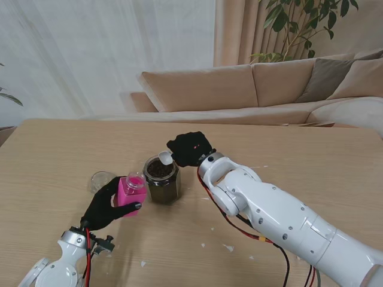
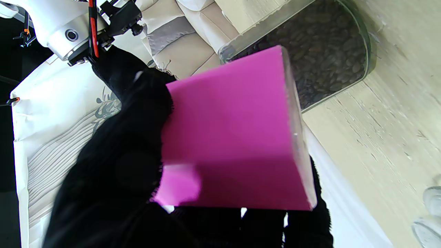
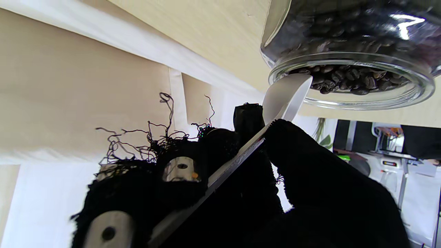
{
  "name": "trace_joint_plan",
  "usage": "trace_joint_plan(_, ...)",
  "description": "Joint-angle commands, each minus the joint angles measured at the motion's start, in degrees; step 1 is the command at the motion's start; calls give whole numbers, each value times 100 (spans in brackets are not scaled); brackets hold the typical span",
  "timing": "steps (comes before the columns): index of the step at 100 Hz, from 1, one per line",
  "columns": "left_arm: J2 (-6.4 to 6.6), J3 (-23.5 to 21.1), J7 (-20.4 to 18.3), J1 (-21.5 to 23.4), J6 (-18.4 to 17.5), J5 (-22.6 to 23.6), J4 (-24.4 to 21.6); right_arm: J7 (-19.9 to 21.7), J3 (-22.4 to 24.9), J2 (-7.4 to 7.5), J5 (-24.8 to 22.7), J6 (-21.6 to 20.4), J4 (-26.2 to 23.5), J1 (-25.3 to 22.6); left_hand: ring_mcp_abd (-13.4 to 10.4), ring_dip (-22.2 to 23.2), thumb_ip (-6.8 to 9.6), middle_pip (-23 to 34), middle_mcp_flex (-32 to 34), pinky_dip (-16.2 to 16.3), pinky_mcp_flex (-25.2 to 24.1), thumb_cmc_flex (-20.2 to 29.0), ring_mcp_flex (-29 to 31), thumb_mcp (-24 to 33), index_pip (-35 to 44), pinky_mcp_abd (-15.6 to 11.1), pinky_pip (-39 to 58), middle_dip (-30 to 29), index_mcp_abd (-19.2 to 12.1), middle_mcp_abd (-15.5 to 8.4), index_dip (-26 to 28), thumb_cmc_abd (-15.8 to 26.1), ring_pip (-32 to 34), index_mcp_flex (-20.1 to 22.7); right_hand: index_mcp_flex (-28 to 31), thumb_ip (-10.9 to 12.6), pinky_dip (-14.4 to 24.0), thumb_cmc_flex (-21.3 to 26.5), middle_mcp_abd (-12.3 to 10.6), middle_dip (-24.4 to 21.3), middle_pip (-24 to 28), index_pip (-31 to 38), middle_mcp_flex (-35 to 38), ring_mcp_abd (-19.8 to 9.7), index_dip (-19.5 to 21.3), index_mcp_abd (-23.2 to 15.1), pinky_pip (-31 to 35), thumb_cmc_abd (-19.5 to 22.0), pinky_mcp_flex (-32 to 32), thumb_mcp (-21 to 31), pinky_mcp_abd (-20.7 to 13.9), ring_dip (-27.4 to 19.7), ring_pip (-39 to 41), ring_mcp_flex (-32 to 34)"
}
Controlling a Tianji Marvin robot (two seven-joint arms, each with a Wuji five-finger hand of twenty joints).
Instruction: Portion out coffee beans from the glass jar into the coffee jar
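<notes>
A: Listing, largest first: bench (image 1: pixel 54 149); glass jar (image 1: pixel 161 179) of beans, mid-bench; pink coffee jar (image 1: pixel 130 192) just left of it, gripped upright by the left robot hand (image 1: pixel 108 206).

B: Smaller items?

A: Right robot hand (image 1: pixel 190 147) pinching a white spoon (image 1: pixel 166 158), bowl at the glass jar's mouth. Advice: dip shallow, lift level, keep the coffee jar close to the rim.

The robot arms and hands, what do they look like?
Both arms are glossy white with rounded segments and small dark screw holes; the right arm is thick, with red and black cables under it. The left arm carries red wires near the wrist. Each robot hand, left and right, wears a black fabric glove; the right's is frayed, baring metal fingertips.
</notes>
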Motion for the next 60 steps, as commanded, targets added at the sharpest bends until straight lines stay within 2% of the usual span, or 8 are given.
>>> trace_joint_plan(1,-34,-16,-95,35,-18,-19,-38,111,-35,-18,-2,-47,4,10,-33,86,250,582,186,89,-33,905,-123,612,721,18,78,202,-661,-441,258,881,38,283,-111,144,-60,149,79,92,61,80,75,-124,76,-202,1784,182,265,54,-788,45,217,136)
trace_joint_plan(31,-29,-44,-133,37,-77,-64,-49,309,-182,17,7,-228,88,134,-40,85,253,589,183,85,-26,894,-118,622,705,19,79,196,-662,-446,265,878,37,283,-123,154,-63,143,65,92,62,79,63,-137,76,-211,1784,208,263,38,-798,44,215,130)
trace_joint_plan(60,-28,-43,-142,43,-83,-86,-50,590,-145,-22,572,-316,74,145,-39,84,253,592,176,82,-29,886,-118,640,698,21,77,193,-657,-447,272,868,36,282,-119,165,-70,150,66,96,67,82,62,-144,81,-205,1784,210,260,31,-818,47,220,126)
